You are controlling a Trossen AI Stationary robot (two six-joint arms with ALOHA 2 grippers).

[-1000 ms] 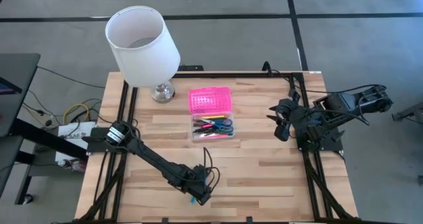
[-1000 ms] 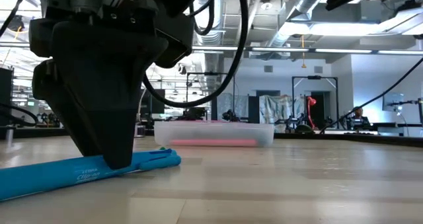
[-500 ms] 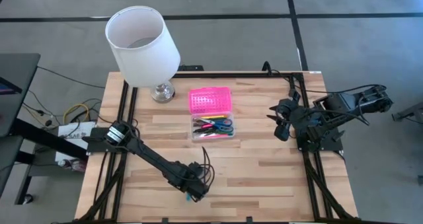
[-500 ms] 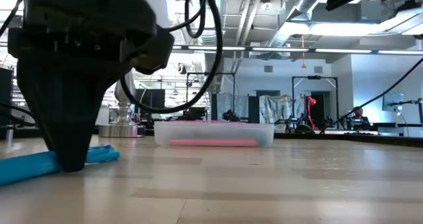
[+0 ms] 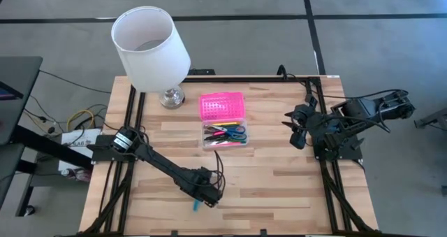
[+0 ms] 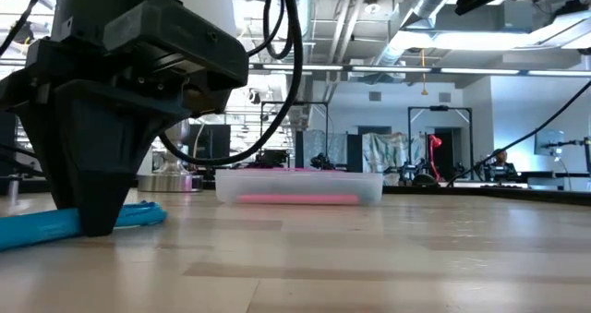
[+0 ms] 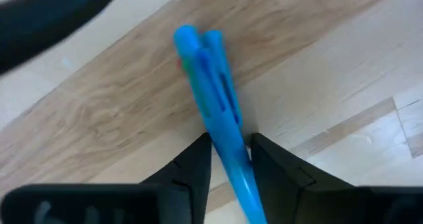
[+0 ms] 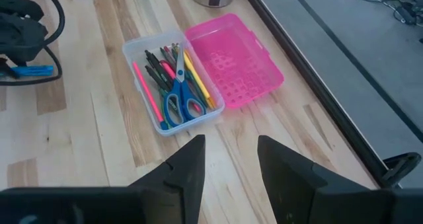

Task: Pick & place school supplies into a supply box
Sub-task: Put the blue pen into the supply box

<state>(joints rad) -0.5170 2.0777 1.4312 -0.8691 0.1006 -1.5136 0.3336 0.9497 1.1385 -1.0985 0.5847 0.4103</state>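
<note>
Left gripper down on table near box, fingers clamped on blue pen. Right gripper apart, waiting beside box.

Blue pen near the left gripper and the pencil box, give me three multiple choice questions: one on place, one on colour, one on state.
1. Where does the blue pen lie?
A. in the box
B. on the table between the left gripper's fingers
C. under the lamp

2. What colour is the supply box's lid?
A. pink
B. green
C. white

3. The supply box is:
A. closed
B. tipped over
C. open with its lid swung out flat

Answers: 1 B, the left wrist view shows a finger on each side of the pen. 2 A, bright pink in the right wrist view. 3 C, scissors and pens show inside.
</note>
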